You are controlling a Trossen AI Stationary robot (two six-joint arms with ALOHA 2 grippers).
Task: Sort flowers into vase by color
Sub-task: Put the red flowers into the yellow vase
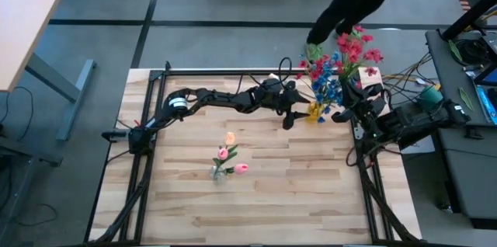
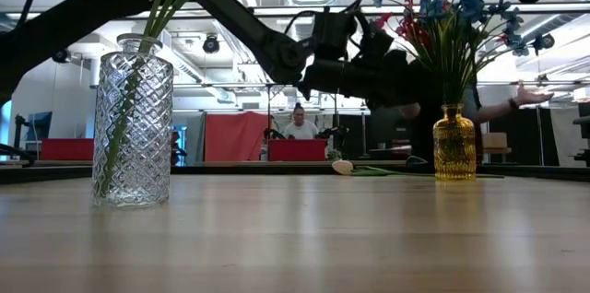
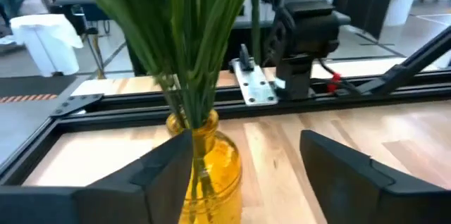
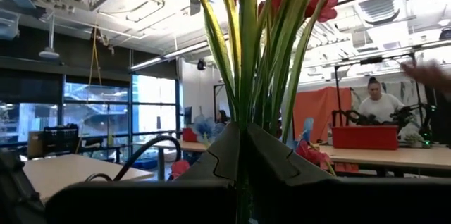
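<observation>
High view: the left gripper sits at the bench's far edge just beside the yellow vase, which holds blue flowers. The right gripper holds the red flowers on the vase's other side. A clear vase of pink and peach buds stands mid-bench.

Low view: one loose bud lies on its side near the yellow vase, stem along the far edge; the left arm looks nearer to it.

Left wrist view: fingers spread, nothing between them, the yellow vase straight ahead.

Right wrist view: fingers pressed together on upright red-flower stems; only here is that pinch plain.
</observation>
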